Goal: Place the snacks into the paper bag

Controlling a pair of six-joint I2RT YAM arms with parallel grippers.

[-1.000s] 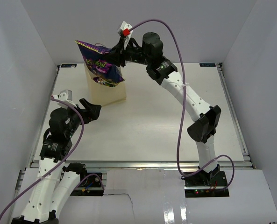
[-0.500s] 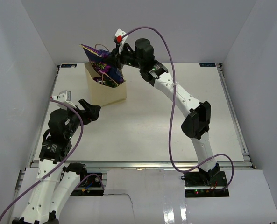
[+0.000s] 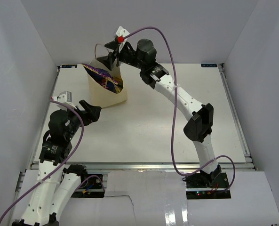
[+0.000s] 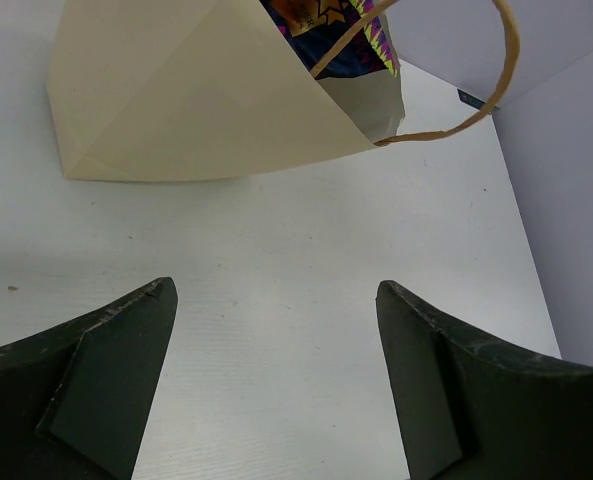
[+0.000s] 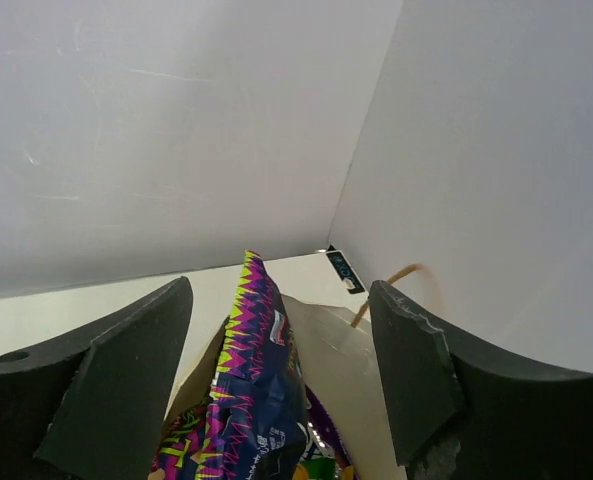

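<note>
Looks like the drop-off step, with right gripper (image 5: 279, 298) spread apart and holding nothing, directly above the large dark blue-purple bag (image 5: 261, 400) poking from the paper bag (image 3: 103, 96) beneath, so probably lifting clear next; left gripper (image 4: 276, 300) wide open, empty.

Overhead view from high behind, wrist views close-up, paper bag (image 3: 105, 95) common to all three.

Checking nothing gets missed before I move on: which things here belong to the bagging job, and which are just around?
Job:
upright cream paper carrier bag
shiny dark purple snack bag, poking out of it
right arm's open fingers, above it

Not job:
thin purple cable
small teal label at the table's far edge
left arm's open fingers, empty
</note>
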